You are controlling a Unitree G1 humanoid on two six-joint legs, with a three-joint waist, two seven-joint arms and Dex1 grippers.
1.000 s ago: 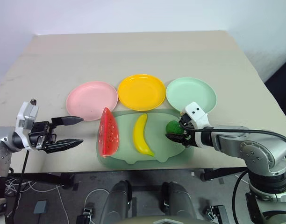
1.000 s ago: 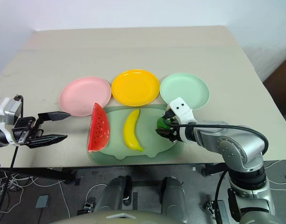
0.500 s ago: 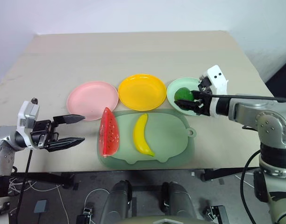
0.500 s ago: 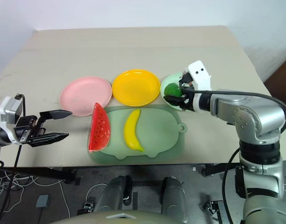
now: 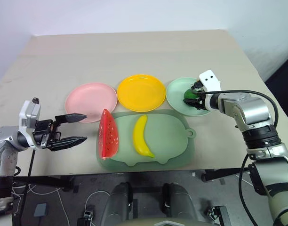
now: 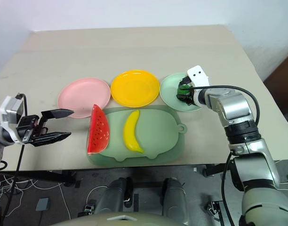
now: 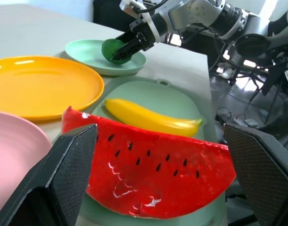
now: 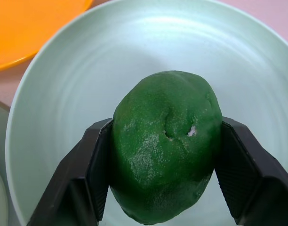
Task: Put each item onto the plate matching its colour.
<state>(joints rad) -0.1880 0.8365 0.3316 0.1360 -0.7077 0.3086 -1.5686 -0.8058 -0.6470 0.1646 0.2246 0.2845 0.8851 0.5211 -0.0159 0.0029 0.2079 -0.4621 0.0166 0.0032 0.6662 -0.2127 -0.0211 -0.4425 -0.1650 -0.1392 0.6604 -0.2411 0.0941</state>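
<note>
So the right claw (image 8: pixel 164 141) carried the dark-green fruit (image 8: pixel 165 146) off the pig-shaped mat (image 5: pixel 172 136) over the mint green plate (image 5: pixel 177 96), fingers clamped on it. Left claw (image 5: pixel 71 128) gaped wide, empty, above the desk (image 5: pixel 134 52).

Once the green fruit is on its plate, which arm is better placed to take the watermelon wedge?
Left. The left gripper hangs open beside the watermelon wedge, near the pink plate. The right gripper is across the table, around the green fruit over the green plate.
</note>
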